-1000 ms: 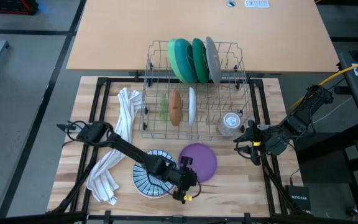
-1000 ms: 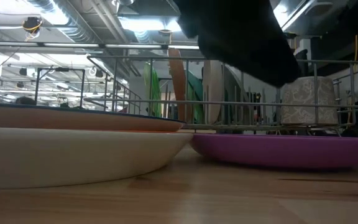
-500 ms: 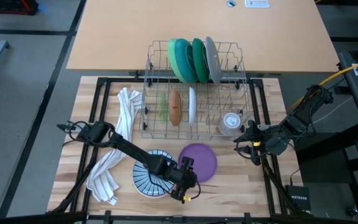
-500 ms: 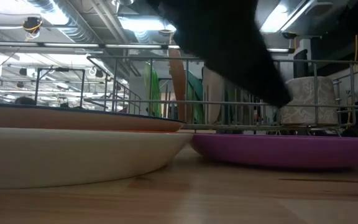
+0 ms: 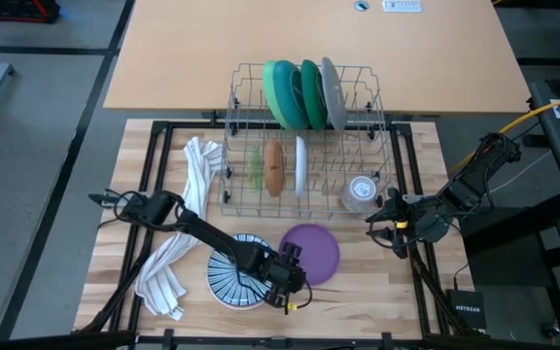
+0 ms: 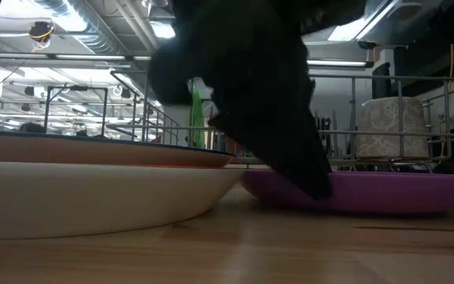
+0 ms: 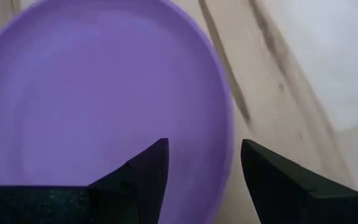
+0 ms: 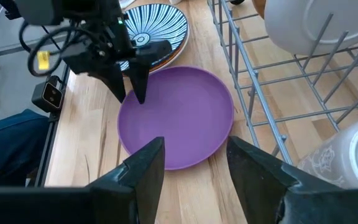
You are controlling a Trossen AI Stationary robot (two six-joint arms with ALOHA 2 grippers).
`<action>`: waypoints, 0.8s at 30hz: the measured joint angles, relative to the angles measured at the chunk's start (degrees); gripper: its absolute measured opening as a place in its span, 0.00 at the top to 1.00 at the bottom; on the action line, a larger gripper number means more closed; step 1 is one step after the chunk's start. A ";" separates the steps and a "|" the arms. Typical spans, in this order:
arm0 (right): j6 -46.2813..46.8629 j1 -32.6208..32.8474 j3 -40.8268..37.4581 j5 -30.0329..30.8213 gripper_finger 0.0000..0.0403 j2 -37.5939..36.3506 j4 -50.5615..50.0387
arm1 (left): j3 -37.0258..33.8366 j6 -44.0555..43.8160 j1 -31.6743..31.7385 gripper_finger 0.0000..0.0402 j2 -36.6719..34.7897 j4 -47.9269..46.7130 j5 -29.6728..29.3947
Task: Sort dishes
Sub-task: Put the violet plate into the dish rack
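Wooden slats form the table top (image 5: 377, 282), with a plain tan board (image 5: 309, 49) seen beyond it from above. At table height, a ceiling with ducts and lights is seen behind the wire rack (image 5: 304, 146); no other view shows this.

From above, four dishes are counted standing at the back of the rack: light green (image 5: 282, 93), teal (image 5: 311, 93), dark green, grey (image 5: 332, 92). Three smaller ones stand in its front row: green (image 5: 255, 167), orange (image 5: 274, 167), white (image 5: 300, 163). One cup (image 5: 362, 189) sits in the rack's right front corner. Three dishes lie flat on the table: one striped bowl (image 5: 233, 269) stacked on a white dish, and one purple plate (image 5: 317, 249), just beside each other. One towel (image 5: 188, 224) lies to the left.

The left gripper (image 7: 199, 163) is seen from its wrist with fingers parted, straddling the purple plate's (image 7: 104, 93) near rim, one finger over the plate and one over bare wood. From the right wrist, its tips (image 8: 132, 90) are seen at the plate's (image 8: 179, 118) edge beside the bowl (image 8: 157, 28).

The right gripper (image 8: 191, 163) is held open, near the rack's right front corner, well apart from the plate. Bare wood is seen around the plate's front and right edges
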 joint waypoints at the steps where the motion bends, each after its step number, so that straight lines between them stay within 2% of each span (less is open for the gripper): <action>1: 0.00 0.00 0.00 0.00 0.55 -0.02 -0.04 | 0.00 0.49 0.13 0.53 0.19 0.22 -0.38; 6: 0.00 0.00 0.00 0.00 0.56 0.01 -0.06 | 0.00 0.55 0.75 0.53 0.70 1.06 -0.70; 9: 0.00 0.00 0.00 0.02 0.55 0.00 -0.06 | 0.00 2.42 0.88 0.56 1.26 1.24 -0.73; 15: 0.00 0.00 0.00 0.00 0.55 0.00 -0.08 | -0.01 4.78 0.39 0.74 1.28 1.65 -0.73; 21: 0.00 0.00 0.00 0.00 0.55 -0.02 -0.08 | -0.02 2.04 -0.83 0.96 1.28 6.87 -0.73; 24: -0.06 0.02 0.00 0.00 0.55 -0.04 -0.06 | 0.30 -2.84 -1.23 0.98 1.28 9.79 -0.69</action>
